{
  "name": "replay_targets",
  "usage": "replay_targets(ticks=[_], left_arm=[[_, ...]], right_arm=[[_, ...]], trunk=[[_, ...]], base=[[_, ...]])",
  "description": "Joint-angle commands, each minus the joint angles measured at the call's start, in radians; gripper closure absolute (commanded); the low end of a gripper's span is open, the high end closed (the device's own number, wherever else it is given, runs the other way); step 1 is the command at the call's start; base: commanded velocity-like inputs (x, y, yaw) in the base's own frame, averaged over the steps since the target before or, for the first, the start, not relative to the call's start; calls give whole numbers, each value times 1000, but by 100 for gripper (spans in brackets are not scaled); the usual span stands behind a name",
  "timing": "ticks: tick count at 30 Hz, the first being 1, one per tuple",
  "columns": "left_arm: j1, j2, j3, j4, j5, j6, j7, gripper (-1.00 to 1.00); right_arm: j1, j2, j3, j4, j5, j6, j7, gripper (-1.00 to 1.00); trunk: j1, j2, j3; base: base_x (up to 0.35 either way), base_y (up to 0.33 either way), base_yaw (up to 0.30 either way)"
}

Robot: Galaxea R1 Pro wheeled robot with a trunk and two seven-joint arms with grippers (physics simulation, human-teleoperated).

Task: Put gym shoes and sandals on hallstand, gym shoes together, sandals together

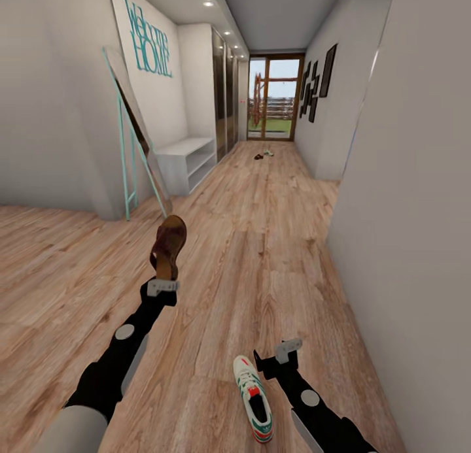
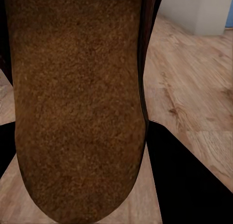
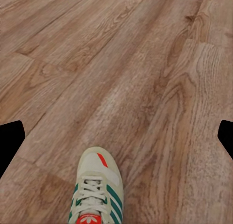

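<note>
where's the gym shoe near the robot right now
In the head view the gym shoe lies on the corridor floor at the bottom, just left of the right hand, toe pointing down the hallway.

hallstand (image 1: 190, 157) left; gym shoe (image 1: 254, 397) on floor (image 1: 261, 257).

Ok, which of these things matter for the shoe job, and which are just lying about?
Job:
sandal held by left end effector
gym shoe on the floor beside right end effector
far sandal and far gym shoe, by the door
hallstand

Lying about:
leaning mirror
Welcome Home sign
wall pictures
</note>
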Motion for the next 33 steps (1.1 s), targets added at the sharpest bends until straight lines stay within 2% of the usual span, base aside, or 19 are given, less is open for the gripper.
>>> replay_targets(ticks=[1,3,8,21,33], left_arm=[[1,1,-1,-28,-4,54,-3,100],[2,2,0,-51,-4,108,-5,100],[2,1,-3,-78,-3,172,-7,100],[1,-3,-7,-83,-2,187,-8,100],[-5,-4,-6,-91,-2,210,-20,100]], right_arm=[[-1,-1,7,1,-11,-5,-7,-100],[-1,0,7,1,-11,-5,-7,-100],[-1,0,8,1,-11,-5,-7,-100],[-1,2,8,1,-11,-4,-7,-100],[-1,3,8,1,-11,-4,-7,-100]], trunk=[[0,0,-1],[4,-7,-4],[23,-42,-22],[73,-133,-82],[78,-136,-147]], base=[[0,0,16],[0,0,11],[0,0,4],[0,0,23],[0,0,82]])
